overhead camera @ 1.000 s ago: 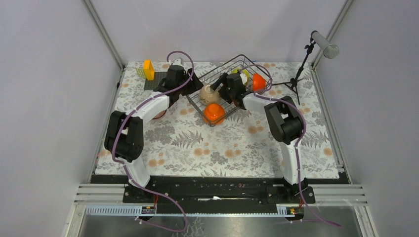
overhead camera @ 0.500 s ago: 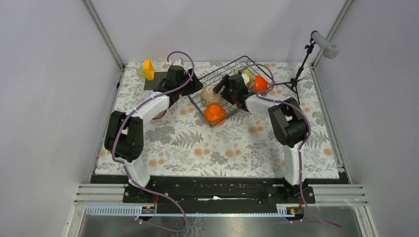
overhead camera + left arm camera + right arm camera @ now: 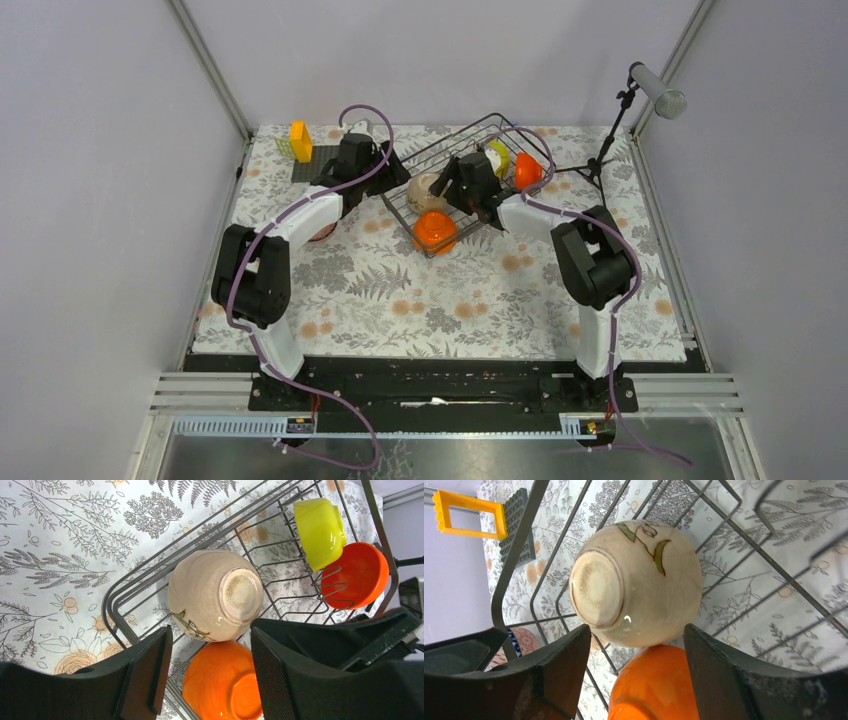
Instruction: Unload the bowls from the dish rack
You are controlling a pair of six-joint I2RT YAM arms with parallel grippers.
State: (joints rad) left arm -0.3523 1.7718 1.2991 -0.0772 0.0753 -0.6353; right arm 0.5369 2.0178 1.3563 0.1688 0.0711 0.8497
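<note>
My right gripper (image 3: 636, 630) is open just short of the beige bowl (image 3: 636, 575), not pinching it afaict. Same w/ my left gripper (image 3: 210, 630): wide, nothing in it, at the dish rack's (image 3: 516, 552) left end. Bowl's foot-up in the rack, far-middle of the table, orange bowl (image 3: 659, 685) just near of it.

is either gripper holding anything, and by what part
Nothing held: left gripper and right gripper are open, the right just short of the beige bowl in the rack.

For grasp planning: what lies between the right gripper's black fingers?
Nothing; an upturned beige ceramic bowl and part of an orange bowl lie beyond the fingertips, per the right wrist view.
</note>
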